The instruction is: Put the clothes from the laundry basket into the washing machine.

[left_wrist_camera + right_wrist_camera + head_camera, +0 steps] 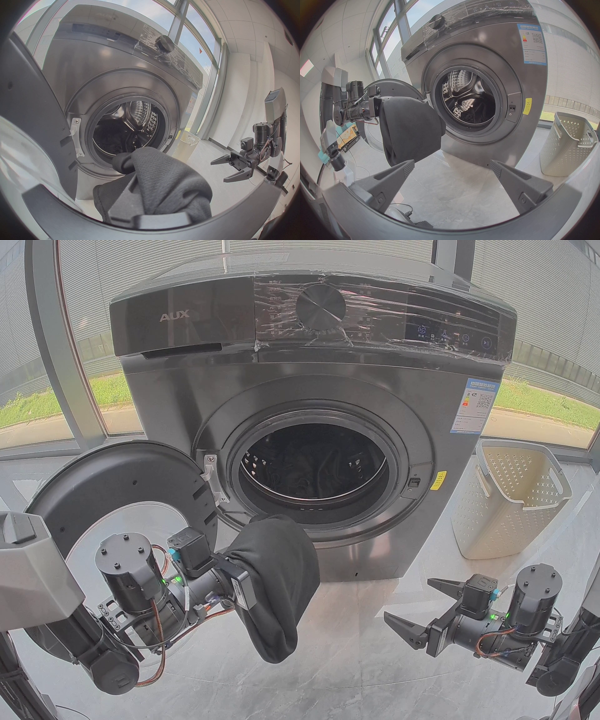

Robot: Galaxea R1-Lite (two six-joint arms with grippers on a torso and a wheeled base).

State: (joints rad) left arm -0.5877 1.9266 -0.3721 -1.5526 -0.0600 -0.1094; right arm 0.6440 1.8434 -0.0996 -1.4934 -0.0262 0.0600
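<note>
Black garment [278, 584] clamped in left gripper [242, 589], lower left of frame, just below mouth of open washing machine [187, 396], right gripper [409, 600] splayed empty at lower right, laundry basket [512, 496] above it.

The washing machine [181, 396] has a front of smooth grey metal with a soft sheen; wrinkled clear plastic film [375, 305] lies over its upper part. The drum [139, 112] is shiny perforated steel. The black garment [278, 577] is matt, fine-meshed cloth. The laundry basket [500, 521] is matt cream plastic.
</note>
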